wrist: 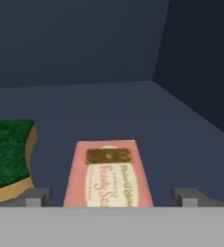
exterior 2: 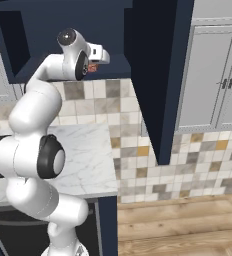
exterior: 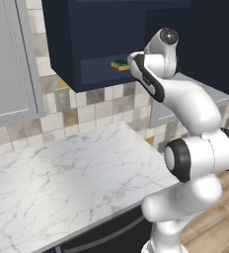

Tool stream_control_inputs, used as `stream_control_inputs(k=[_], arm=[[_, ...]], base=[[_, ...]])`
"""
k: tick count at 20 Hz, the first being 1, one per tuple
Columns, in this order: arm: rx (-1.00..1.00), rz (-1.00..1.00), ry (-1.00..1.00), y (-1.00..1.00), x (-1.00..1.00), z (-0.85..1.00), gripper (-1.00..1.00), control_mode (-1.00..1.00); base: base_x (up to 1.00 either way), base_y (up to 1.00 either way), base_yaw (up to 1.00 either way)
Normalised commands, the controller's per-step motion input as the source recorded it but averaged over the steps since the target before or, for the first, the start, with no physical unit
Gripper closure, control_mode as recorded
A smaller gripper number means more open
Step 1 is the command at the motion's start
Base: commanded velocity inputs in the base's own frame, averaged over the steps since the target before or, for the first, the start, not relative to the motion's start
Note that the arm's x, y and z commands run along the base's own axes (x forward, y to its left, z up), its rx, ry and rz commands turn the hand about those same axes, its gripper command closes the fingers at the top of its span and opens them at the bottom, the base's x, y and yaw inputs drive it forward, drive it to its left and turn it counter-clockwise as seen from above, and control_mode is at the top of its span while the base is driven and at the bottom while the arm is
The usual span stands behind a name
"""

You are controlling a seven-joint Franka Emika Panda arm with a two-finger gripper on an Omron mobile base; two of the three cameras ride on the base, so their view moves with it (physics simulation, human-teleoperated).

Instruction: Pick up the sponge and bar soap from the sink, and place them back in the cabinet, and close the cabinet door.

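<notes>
I see bar soap [wrist: 108, 174] pink, labelled, flat on cabinet [wrist: 109, 106] floor | sponge [wrist: 7, 157] green-up beside | hand [wrist: 112, 197] released

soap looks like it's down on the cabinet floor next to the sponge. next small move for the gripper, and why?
Probably pull the gripper straight back out of the cabinet. The bar soap lies flat on the cabinet floor between the spread fingertips, apparently released, with the sponge already beside it. Both items seem placed, so the cabinet door, standing open, is what remains.
</notes>
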Motion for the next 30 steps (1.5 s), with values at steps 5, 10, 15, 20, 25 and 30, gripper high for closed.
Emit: stream_control_inputs(k=[5,10,15,20,25,30], arm=[[0.0,0.0,-0.05,0.0,-0.13,-0.06,-1.0,-1.0],[0.0,0.0,0.0,0.0,-0.32,0.0,-1.0,-1.0],[0.0,0.0,0.0,0.0,-0.39,0.0,-1.0,-1.0],[0.0,0.0,0.0,0.0,-0.44,0.0,-1.0,-1.0],[0.0,0.0,0.0,0.0,-0.4,0.0,-1.0,-1.0],[0.0,0.0,0.0,0.0,-0.31,0.0,-1.0,-1.0]], base=[[0.0,0.0,0.0],[0.0,0.0,0.0],[0.0,0.0,0.0],[0.0,0.0,0.0],[0.0,0.0,0.0],[0.0,0.0,0.0]])
